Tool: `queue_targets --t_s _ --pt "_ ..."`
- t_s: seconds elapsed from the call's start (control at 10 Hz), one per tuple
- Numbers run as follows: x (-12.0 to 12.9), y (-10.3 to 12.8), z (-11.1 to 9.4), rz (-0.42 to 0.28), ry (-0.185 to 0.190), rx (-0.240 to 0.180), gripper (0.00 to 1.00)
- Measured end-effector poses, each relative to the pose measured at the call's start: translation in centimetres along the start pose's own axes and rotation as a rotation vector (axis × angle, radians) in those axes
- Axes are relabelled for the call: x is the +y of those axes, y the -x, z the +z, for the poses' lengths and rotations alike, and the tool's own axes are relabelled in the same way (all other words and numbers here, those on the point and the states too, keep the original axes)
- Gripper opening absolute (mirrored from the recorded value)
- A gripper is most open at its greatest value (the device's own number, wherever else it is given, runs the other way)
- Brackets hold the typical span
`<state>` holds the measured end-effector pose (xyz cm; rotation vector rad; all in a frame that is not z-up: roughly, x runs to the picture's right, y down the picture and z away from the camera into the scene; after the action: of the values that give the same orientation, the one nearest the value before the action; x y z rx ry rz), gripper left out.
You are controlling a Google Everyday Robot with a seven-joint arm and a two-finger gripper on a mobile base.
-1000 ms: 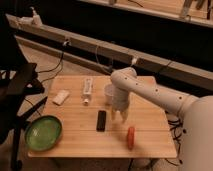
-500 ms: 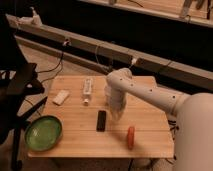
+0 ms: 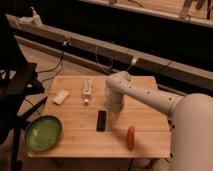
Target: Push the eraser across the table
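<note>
The eraser [image 3: 101, 120] is a small flat black bar lying near the middle of the light wooden table [image 3: 75, 141], its long side running front to back. The white arm reaches in from the right. My gripper [image 3: 115, 115] hangs at the arm's end, pointing down, just right of the eraser's far end and close to the tabletop. A small gap shows between the gripper and the eraser.
A green bowl [image 3: 43, 132] sits at the front left corner. A pale whitish block [image 3: 61, 97] lies at the left. A white tube-like object [image 3: 87, 89] lies at the back middle. An orange carrot-like object [image 3: 130, 137] lies at the front right. A dark chair [image 3: 15, 90] stands left of the table.
The arm has swung left and the gripper has come lower and closer to the eraser. The eraser has not moved.
</note>
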<state>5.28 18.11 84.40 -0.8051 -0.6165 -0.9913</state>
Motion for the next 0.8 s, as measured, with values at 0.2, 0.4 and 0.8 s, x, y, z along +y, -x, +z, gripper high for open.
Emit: queue_targets --t_s 0.2,0.4,0.8 --pt "-0.9 -0.1 0.6 -0.021 -0.004 -0.004 0.00" --pt "-1.9 -0.2 1.1 -0.044 -0.006 -0.006 0.00" --pt "-2.9 -0.2 2.3 -0.072 -0.008 -0.026 0.00"
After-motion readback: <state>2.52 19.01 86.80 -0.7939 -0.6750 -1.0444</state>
